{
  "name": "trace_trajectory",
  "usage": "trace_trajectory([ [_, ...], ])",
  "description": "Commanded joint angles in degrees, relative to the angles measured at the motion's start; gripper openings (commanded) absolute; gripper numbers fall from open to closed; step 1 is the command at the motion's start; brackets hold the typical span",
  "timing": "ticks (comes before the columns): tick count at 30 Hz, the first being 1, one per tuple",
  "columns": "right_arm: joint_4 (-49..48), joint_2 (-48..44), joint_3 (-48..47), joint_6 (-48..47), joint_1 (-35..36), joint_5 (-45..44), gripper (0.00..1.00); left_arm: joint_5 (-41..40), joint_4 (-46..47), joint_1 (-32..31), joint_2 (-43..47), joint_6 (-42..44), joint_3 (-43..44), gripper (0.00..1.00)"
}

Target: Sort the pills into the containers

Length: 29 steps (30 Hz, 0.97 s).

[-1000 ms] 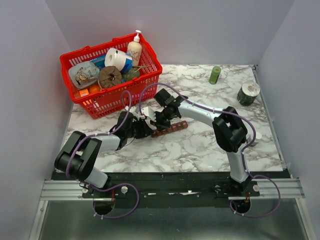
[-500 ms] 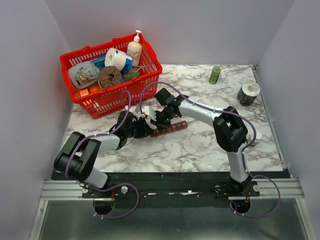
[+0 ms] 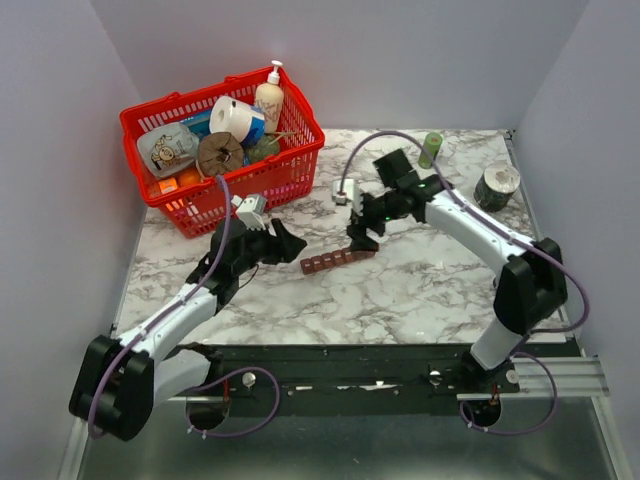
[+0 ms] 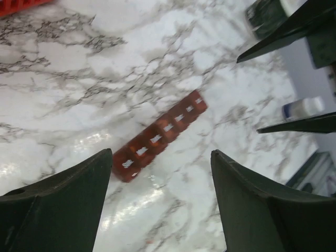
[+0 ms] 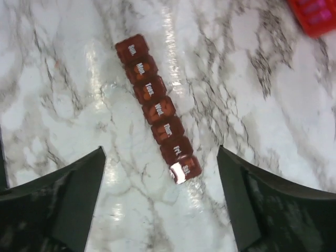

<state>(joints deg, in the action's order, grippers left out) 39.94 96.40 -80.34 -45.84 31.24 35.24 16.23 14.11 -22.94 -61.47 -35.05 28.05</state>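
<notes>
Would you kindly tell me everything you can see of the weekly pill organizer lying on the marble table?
The pill organizer is a narrow strip of dark red-brown, slightly see-through plastic. It has seven small square compartments in one row, their lids printed with the days from Sun. to Sat. and apparently shut. It lies flat and diagonal on the marble table, below and between the open left gripper and right gripper; neither touches it.

Left arm point(image 3: 170, 318), right arm point(image 3: 478, 224): pale grey-white link shells, bulky black joint housings. Purple cables point(image 3: 216, 214) looped along both arms. Small white camera block point(image 3: 248, 207) at each wrist. Left end effector point(image 3: 291, 245), right end effector point(image 3: 362, 240): black. Fingers point(image 4: 58, 205) dark, broad, tapering. Bases on black plate, aluminium rail point(image 3: 560, 378).
</notes>
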Motion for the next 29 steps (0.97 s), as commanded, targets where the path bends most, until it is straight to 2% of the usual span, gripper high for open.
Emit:
trace_trajectory([
  [1,-10.21,-11.9,4.74,13.38,-7.24,3.44,1.0,-4.79,-6.36,0.44,11.79,8.04,0.59,0.99],
  [5,-12.16,-19.64,5.27,20.25,-14.96,2.12,1.0,-11.9,-15.22,1.05,19.8,14.19,6.82,0.99],
  [6,-14.0,-21.06,5.62,25.92,-15.94,0.37,1.0,-13.66,-16.56,1.14,21.47,15.61,8.23,0.99],
  [8,-17.34,-25.01,5.8,30.53,-18.14,-7.09,1.0,-17.53,-20.85,1.32,22.01,20.86,12.44,0.99],
  [9,-18.31,-26.34,6.06,36.03,-18.76,-10.08,1.0,-18.42,-22.36,1.4,22.01,22.46,13.94,0.99],
  [10,-19.02,-27.4,5.98,39.05,-19.2,-18.29,1.0,-19.91,-23.85,1.49,21.57,23.7,15.35,0.99],
  [12,-19.03,-30.11,5.72,45.2,-19.64,-25.2,1.0,-20.62,-27.55,1.49,21.31,26.5,18.96,0.99],
  [17,-16.57,-34.34,4.58,48.92,-20.26,-30.75,1.0,-20.62,-30.63,1.49,23.32,28.02,21.69,0.99],
  [29,-14.89,-37.78,3.34,46.46,-20.26,-34.89,1.0,-18.69,-31.86,1.49,23.42,28.02,23.19,0.99],
])
